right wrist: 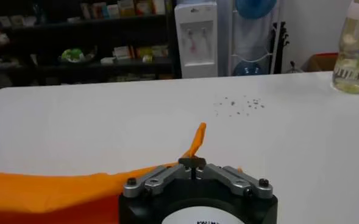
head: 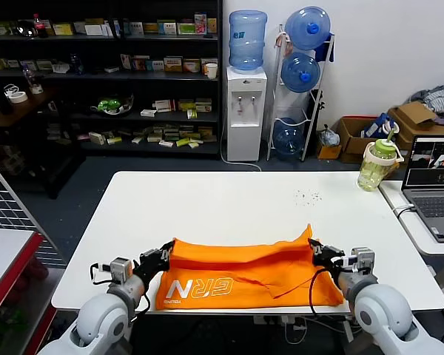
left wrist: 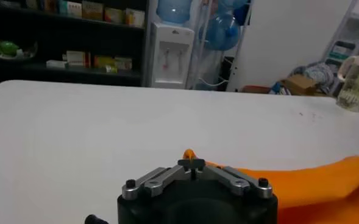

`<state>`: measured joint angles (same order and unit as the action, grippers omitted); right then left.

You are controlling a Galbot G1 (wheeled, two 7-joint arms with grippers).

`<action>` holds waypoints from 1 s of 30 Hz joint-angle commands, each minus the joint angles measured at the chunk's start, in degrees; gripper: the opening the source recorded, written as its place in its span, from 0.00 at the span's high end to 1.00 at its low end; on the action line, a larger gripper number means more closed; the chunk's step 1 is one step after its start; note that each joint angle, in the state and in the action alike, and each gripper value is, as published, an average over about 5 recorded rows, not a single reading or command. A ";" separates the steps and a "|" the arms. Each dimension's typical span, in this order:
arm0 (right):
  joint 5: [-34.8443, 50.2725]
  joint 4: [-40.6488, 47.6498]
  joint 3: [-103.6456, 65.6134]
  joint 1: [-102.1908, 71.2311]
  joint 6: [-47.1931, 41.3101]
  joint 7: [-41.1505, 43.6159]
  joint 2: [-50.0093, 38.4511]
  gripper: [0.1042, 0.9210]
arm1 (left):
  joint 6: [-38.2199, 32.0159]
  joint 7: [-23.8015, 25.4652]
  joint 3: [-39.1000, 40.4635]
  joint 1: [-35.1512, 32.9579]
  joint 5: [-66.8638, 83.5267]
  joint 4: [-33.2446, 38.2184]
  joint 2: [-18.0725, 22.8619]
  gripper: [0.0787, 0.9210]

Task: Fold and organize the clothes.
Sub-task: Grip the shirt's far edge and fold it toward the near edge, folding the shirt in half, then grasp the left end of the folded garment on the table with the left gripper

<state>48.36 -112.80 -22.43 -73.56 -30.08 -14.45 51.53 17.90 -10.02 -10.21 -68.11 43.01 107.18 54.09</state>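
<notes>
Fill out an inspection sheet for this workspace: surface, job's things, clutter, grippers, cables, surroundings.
Surface: white table, with small dark specks toward its far right.
Job's things: orange T-shirt at the near edge, partly folded, white lettering facing up at its left.
Clutter: green-lidded bottle at the far right corner.
Grippers: left gripper shut on the shirt's upper left corner; right gripper shut on its upper right corner.
Cables: black cable looping at the right arm across the shirt.
Surroundings: laptop on a side table, water dispenser, stocked shelves, cardboard boxes.
</notes>
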 commanded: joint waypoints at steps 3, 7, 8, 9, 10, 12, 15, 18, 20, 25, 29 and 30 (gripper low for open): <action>-0.59 -7.42 -4.49 -10.11 -0.44 0.02 -1.40 0.91 | 0.29 0.74 -3.55 -9.68 -3.06 5.24 -0.31 0.95; -0.83 -8.05 -5.34 -10.91 -0.23 0.32 -1.37 0.78 | 0.68 0.75 -4.60 -11.58 -3.81 5.83 -0.13 0.82; -0.91 -8.23 -5.55 -11.12 -0.21 0.36 -1.33 0.75 | 0.78 0.70 -4.86 -12.04 -3.90 6.01 -0.07 0.79; -1.03 -8.37 -5.75 -11.34 -0.15 0.40 -1.28 0.71 | 0.84 0.68 -5.10 -12.51 -4.04 6.14 0.01 0.75; -1.14 -8.50 -5.99 -11.63 -0.08 0.46 -1.24 0.67 | 0.86 0.66 -5.38 -13.01 -4.28 6.23 0.13 0.72; -1.39 -8.71 -6.49 -12.25 0.10 0.60 -1.15 0.60 | 0.82 0.72 -5.93 -13.91 -4.73 6.21 0.41 0.65; -1.58 -8.94 -7.29 -13.24 0.38 0.87 -0.99 0.49 | 0.65 0.85 -6.49 -15.02 -5.07 5.78 1.01 0.55; -1.82 -8.85 -7.75 -13.74 0.63 1.14 -0.73 0.39 | 0.34 1.05 -6.45 -15.22 -5.20 4.62 1.88 0.44; -1.95 -8.68 -7.69 -13.63 0.71 1.20 -0.46 0.32 | -0.08 1.21 -6.14 -14.57 -5.50 3.12 2.60 0.38; -2.08 -8.35 -7.15 -12.90 0.72 1.17 0.02 0.16 | -1.25 1.61 -5.21 -11.38 -6.31 -1.21 3.95 0.21; -2.19 -8.11 -6.96 -12.58 0.72 1.17 0.21 0.12 | -1.44 1.59 -4.44 -9.14 -6.32 -4.22 4.42 0.13; -2.24 -8.07 -6.95 -12.56 0.71 1.18 0.27 0.12 | -1.43 1.55 -4.20 -8.71 -6.33 -4.82 4.49 0.12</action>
<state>46.29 -120.42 -28.89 -85.31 -29.43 -13.41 51.69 17.10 -8.52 -14.96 -79.69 37.39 108.57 57.32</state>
